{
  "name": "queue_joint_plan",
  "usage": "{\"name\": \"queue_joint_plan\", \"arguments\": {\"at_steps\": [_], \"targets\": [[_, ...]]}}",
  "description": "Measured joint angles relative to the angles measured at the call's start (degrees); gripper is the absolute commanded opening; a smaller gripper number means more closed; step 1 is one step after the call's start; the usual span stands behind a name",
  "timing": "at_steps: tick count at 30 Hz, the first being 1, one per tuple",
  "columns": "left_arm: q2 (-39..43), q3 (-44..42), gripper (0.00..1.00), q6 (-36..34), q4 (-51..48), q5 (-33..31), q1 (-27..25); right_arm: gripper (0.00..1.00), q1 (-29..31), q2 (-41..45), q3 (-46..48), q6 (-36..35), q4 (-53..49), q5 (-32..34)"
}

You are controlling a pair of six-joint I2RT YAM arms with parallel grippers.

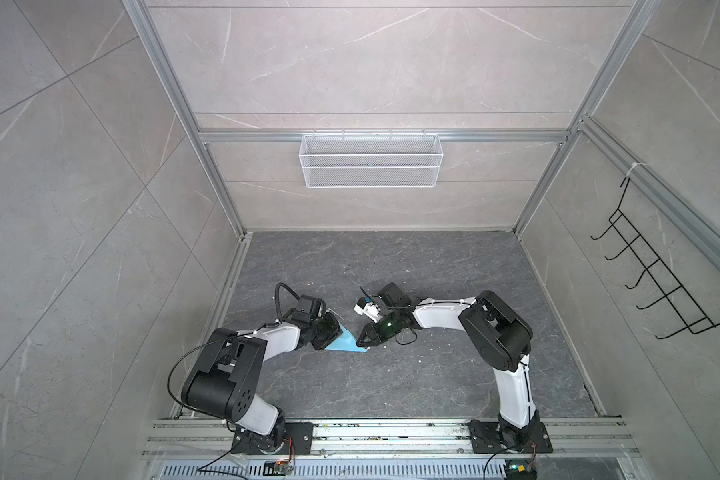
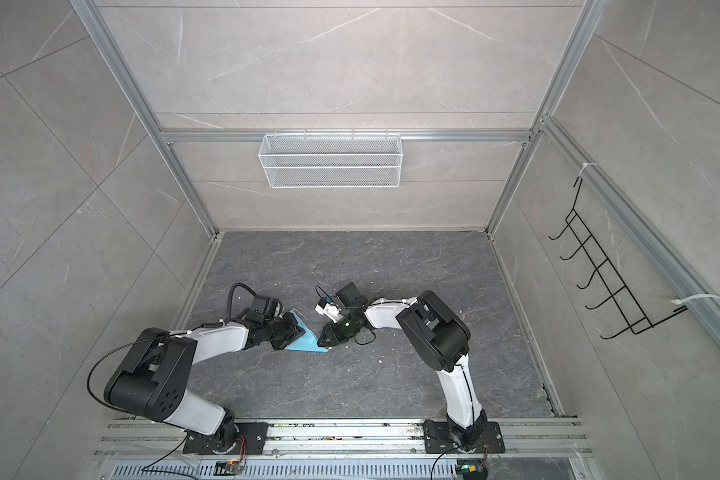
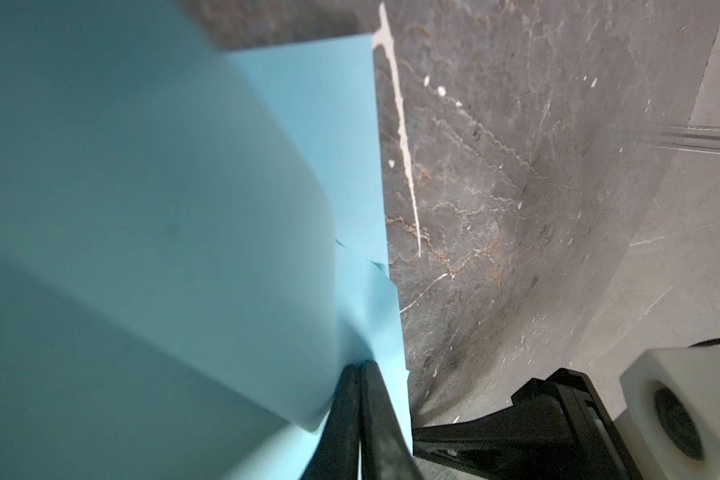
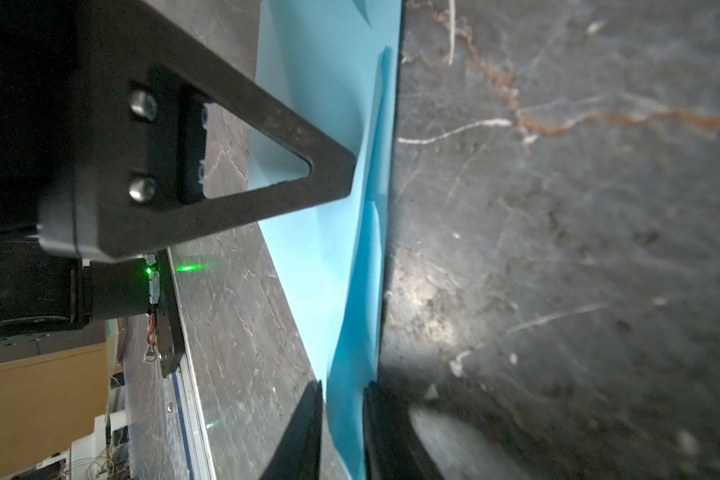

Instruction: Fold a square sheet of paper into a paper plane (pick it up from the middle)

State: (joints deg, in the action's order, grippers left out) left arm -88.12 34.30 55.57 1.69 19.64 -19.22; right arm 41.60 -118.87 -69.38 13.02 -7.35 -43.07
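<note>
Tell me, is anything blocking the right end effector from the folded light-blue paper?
Nothing visible is. The folded light-blue paper lies right between the parted jaws of the right end effector, and the left end effector is shut on its other end.

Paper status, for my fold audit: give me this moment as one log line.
stage: mid-fold | paper: folded light-blue sheet between both grippers | left gripper: shut on sheet | right gripper: jaws slightly apart, straddling sheet

The paper [image 1: 344, 343] is plain light blue. The tabletop [image 1: 391, 266] is dark grey stone with pale and rust-brown veins. The left arm [image 1: 277, 338] and right arm [image 1: 437, 318] are white and black. The wire basket [image 1: 371, 160] is white.
</note>
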Motion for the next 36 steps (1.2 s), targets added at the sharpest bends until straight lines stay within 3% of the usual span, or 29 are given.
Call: {"name": "queue_joint_plan", "arguments": {"at_steps": [8, 15, 20, 27, 36], "targets": [[0.0, 0.1, 0.09, 0.4, -0.2, 0.0, 0.0, 0.13, 0.2, 0.0, -1.2, -2.1, -3.6, 2.9], [0.0, 0.1, 0.09, 0.6, -0.2, 0.0, 0.0, 0.2, 0.4, 1.0, -1.0, -0.9, -3.6, 3.9], [0.0, 0.1, 0.09, 0.6, -0.2, 0.0, 0.0, 0.24, 0.5, 6.8, 1.6, 3.6, -2.9, 6.9], [0.0, 0.1, 0.09, 0.6, -0.2, 0.0, 0.0, 0.14, 4.6, 9.3, -0.6, 8.7, -2.4, 10.3], [-0.1, 0.1, 0.09, 0.6, -0.2, 0.1, 0.0, 0.07, 6.3, 2.9, -4.7, 14.5, -2.1, 11.0]]}}
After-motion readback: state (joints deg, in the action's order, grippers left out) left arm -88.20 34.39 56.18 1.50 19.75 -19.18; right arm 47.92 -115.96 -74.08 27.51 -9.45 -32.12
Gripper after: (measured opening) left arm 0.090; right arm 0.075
